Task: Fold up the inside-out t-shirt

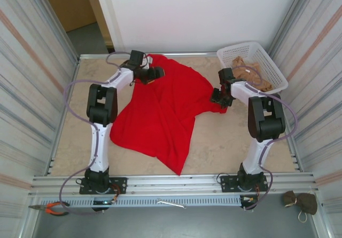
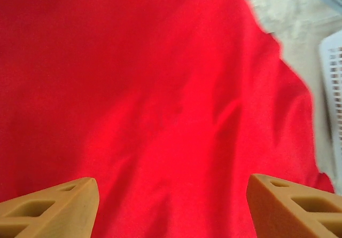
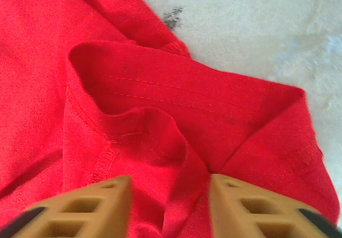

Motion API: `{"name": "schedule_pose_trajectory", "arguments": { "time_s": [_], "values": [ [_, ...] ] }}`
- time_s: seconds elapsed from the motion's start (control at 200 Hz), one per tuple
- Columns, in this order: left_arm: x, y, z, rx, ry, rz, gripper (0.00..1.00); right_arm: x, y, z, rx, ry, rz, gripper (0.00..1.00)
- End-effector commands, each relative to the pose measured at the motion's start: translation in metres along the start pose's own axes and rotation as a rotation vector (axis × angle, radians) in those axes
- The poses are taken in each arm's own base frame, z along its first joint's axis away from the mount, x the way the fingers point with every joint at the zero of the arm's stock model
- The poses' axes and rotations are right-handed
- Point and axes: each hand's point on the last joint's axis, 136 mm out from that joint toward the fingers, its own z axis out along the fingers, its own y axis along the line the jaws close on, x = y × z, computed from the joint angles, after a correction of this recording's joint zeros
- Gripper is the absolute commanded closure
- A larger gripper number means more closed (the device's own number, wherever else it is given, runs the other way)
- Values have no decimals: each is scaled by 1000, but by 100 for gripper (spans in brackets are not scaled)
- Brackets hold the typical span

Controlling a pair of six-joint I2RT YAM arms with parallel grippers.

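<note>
The bright red t-shirt (image 1: pixel 160 115) lies spread and rumpled across the middle of the table, one corner pointing toward the near edge. My left gripper (image 1: pixel 155 73) hovers over its far edge, and in the left wrist view its fingers (image 2: pixel 59 206) stand wide apart, open, above smooth red cloth (image 2: pixel 160 88). My right gripper (image 1: pixel 218 97) sits at the shirt's right edge. In the right wrist view it (image 3: pixel 168 203) is open, straddling a raised fold of hemmed red cloth (image 3: pixel 160 136) beside a stitched seam; the fingers look slightly blurred.
A white plastic basket (image 1: pixel 272 62) holding tan-beige cloth (image 1: pixel 248 70) stands at the back right, close to the right arm; its wall (image 2: pixel 334 88) shows in the left wrist view. Bare table (image 1: pixel 224 147) lies near right. Pliers (image 1: pixel 51 208) rest on the front rail.
</note>
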Motion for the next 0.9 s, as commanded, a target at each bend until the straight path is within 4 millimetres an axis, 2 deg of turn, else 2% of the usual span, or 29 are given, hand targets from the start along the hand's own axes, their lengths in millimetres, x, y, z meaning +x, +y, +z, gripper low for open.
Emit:
{"name": "schedule_pose_trajectory", "arguments": {
  "time_s": [0.0, 0.04, 0.215, 0.351, 0.521, 0.541, 0.586, 0.641, 0.711, 0.812, 0.892],
  "values": [
    [-8, 1, 4, 30, -23, -82, 27, -8, 9, -3, -18, -6, -25, 90],
    [-8, 13, 3, 8, -32, -120, 27, -9, 10, -6, -24, -12, -32, 100],
    [0, 77, -16, -105, -92, -326, 30, -23, 18, -24, -50, -62, -52, 100],
    [13, 122, -44, -189, -151, -447, 31, -31, 21, -35, -63, -98, -50, 100],
    [31, 160, -80, -257, -229, -564, 31, -26, 18, -34, -58, -92, -29, 100],
    [25, 154, -90, -248, -260, -555, 31, -25, 20, -33, -64, -89, -29, 100],
    [26, 151, -98, -242, -281, -553, 31, -23, 27, -33, -71, -86, -37, 100],
    [25, 142, -105, -221, -296, -536, 31, -20, 39, -32, -81, -82, -58, 76],
    [21, 130, -113, -185, -313, -516, 31, -18, 58, -32, -84, -79, -96, 68],
    [15, 110, -125, -133, -335, -484, 30, -20, 80, -30, -64, -89, -140, 47],
    [10, 92, -135, -95, -343, -445, 30, -24, 93, -27, -57, -91, -149, 42]
  ]
}}
